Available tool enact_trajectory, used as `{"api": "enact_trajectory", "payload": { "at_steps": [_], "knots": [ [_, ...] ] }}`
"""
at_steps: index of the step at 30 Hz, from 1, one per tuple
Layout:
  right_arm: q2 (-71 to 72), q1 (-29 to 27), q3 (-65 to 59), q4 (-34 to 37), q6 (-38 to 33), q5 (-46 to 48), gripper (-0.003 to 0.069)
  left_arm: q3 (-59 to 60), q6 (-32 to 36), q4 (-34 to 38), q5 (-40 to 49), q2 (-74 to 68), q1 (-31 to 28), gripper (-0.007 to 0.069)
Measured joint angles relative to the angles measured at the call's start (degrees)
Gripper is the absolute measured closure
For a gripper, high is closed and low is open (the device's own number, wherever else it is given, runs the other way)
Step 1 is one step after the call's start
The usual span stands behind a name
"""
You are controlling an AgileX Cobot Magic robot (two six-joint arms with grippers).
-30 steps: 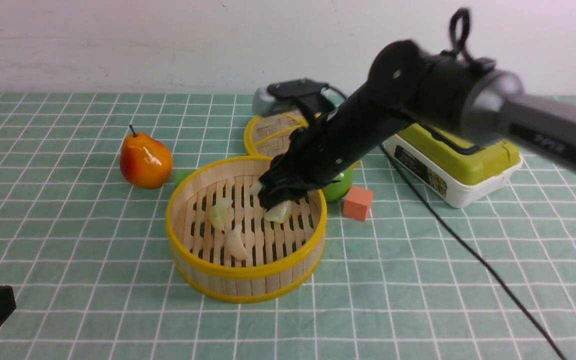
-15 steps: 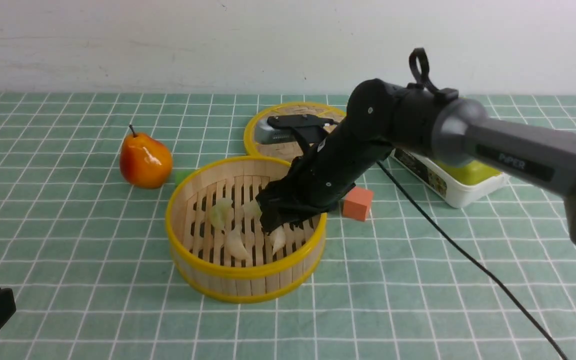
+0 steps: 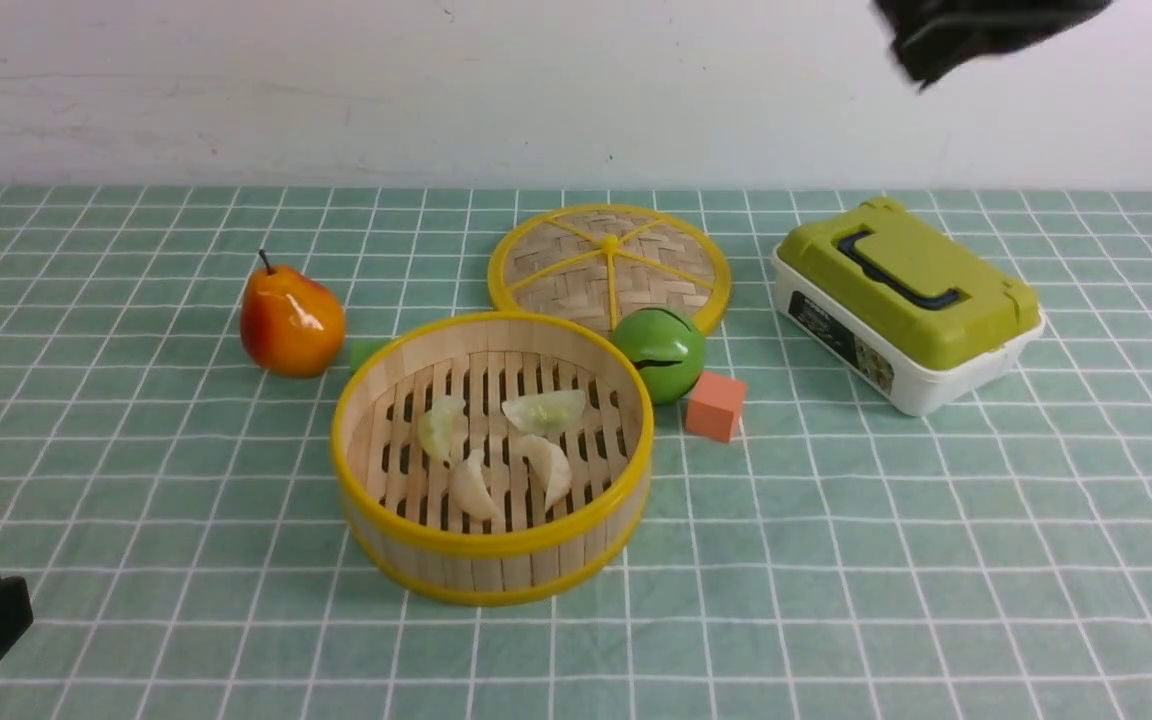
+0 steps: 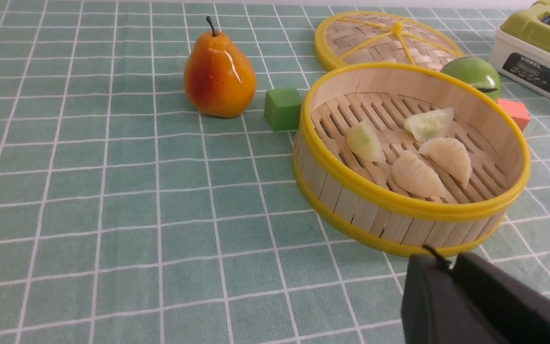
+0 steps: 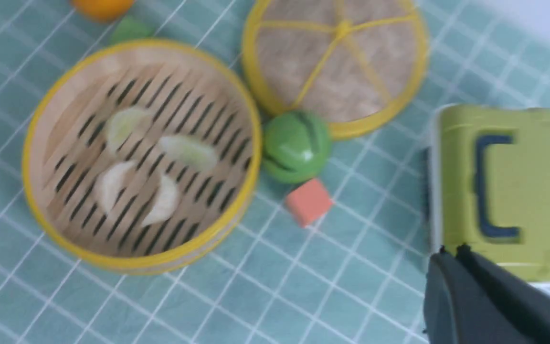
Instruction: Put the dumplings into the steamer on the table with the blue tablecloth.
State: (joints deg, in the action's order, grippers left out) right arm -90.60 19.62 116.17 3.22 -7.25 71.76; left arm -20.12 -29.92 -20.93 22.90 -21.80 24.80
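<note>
Whole table was under the blue tablecloth. The steamer sat mid-table, with the green-lidded box to its right, woven lid behind it and pear to its left. A green ball and orange cube were just beside the steamer.

The green cube was whole in the left wrist view and mostly hidden in the front view. All four dumplings lay on the steamer floor.

The right gripper was raised high, a blur in the front view. Its wrist view showed the jaws together and empty. The left gripper was low at near left, jaws also together and empty.

"MODEL" on the dark label of the green-lidded box.
</note>
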Motion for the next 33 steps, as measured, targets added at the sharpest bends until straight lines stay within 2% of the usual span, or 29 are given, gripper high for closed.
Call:
{"api": "enact_trajectory", "payload": {
  "at_steps": [4,8,11,14,15,16,17,22,25,28,33],
  "knots": [
    [9.51,-2.03,-5.5,-3.22,2.51,0.19,0.0678,0.0,0.0,0.0,0.0,0.0,0.0,0.0566],
    [23.96,-2.32,-22.13,-4.44,3.88,-1.58,0.0678,0.0,0.0,0.0,0.0,0.0,0.0,0.0559],
    [35.78,-2.32,-38.54,-5.01,6.27,-12.63,0.0675,0.0,0.0,0.0,0.0,0.0,0.0,0.0557],
    [46.73,-2.34,-55.69,-5.2,8.35,-27.27,0.0675,0.0,0.0,0.0,0.0,0.0,0.0,0.0557],
    [51.69,-2.34,-64.39,-5.2,9.19,-35.25,0.0675,0.0,0.0,0.0,0.06,0.0,0.0,0.0557],
    [51.69,-2.34,-65.61,-5.2,9.27,-35.25,0.0675,0.0,0.0,0.0,0.06,0.0,0.0,0.0557],
    [56.03,-2.34,-72.87,-5.2,9.51,-43.12,0.0673,0.0,0.0,0.0,0.06,0.0,0.0,0.0554],
    [67.91,-2.34,-98.81,-5.2,9.51,-69.55,0.0669,0.0,0.0,0.0,0.06,0.0,0.0,0.055],
    [72.67,-2.34,-109.51,-5.48,9.31,-82.53,0.0665,0.0,0.0,0.0,0.06,0.0,0.0,0.0547],
    [75.01,-2.34,-116.1,-5.69,7.75,-89.44,0.0663,0.0,0.0,0.0,0.06,0.0,0.0,0.0545],
    [76.86,-2.62,-117.36,-2.74,5.05,-87.93,0.0663,0.0,0.0,0.0,0.1,0.04,0.0,0.054]
  ]
}}
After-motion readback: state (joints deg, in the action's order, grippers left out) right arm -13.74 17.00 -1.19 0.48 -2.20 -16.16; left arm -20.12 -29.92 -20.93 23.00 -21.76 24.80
